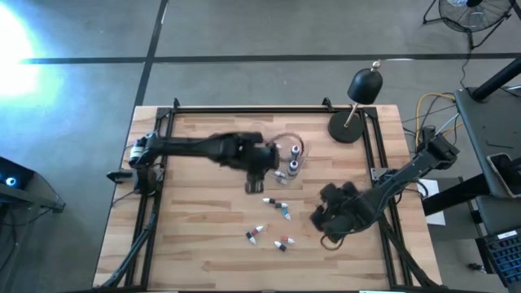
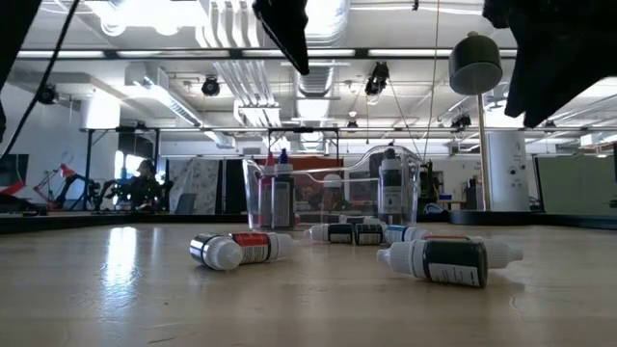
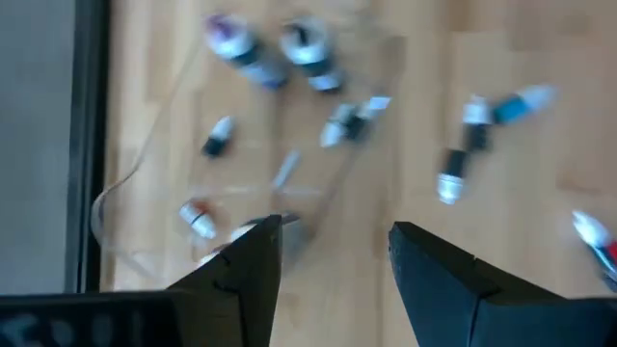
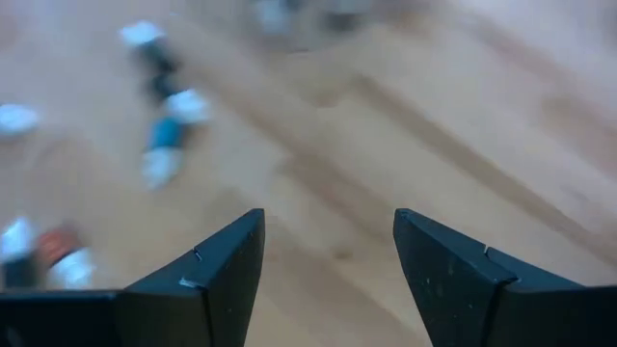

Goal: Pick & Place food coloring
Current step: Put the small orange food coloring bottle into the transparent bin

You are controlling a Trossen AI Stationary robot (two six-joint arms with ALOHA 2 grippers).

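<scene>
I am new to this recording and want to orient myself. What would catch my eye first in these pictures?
The scattered food coloring bottles lie loose on the wooden table, between the two arms. Behind them stands a clear plastic tray with several bottles upright inside it. The left gripper hangs open beside the tray, and the right gripper waits open right of the loose bottles.

A lab or workshop: exposed ceiling ducts (image 2: 241, 67), concrete floor (image 1: 244, 32), framed wooden table (image 1: 212, 236).
</scene>
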